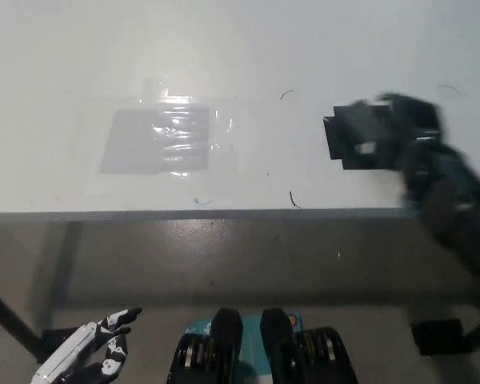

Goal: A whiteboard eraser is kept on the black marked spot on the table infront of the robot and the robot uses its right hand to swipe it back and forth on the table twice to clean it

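My black right hand is at the right of the white table, blurred by motion, over the black marked spot. Its fingers are closed around the dark whiteboard eraser, which lies across the spot's upper part and hides much of it. The black forearm runs down to the picture's right edge. Below the table's front edge at the lower left, my white left hand rests with its fingers spread and nothing in it.
A shiny clear film patch is taped to the table left of middle. Small pen marks lie near the front edge. Beneath are grey floor and a dark table leg.
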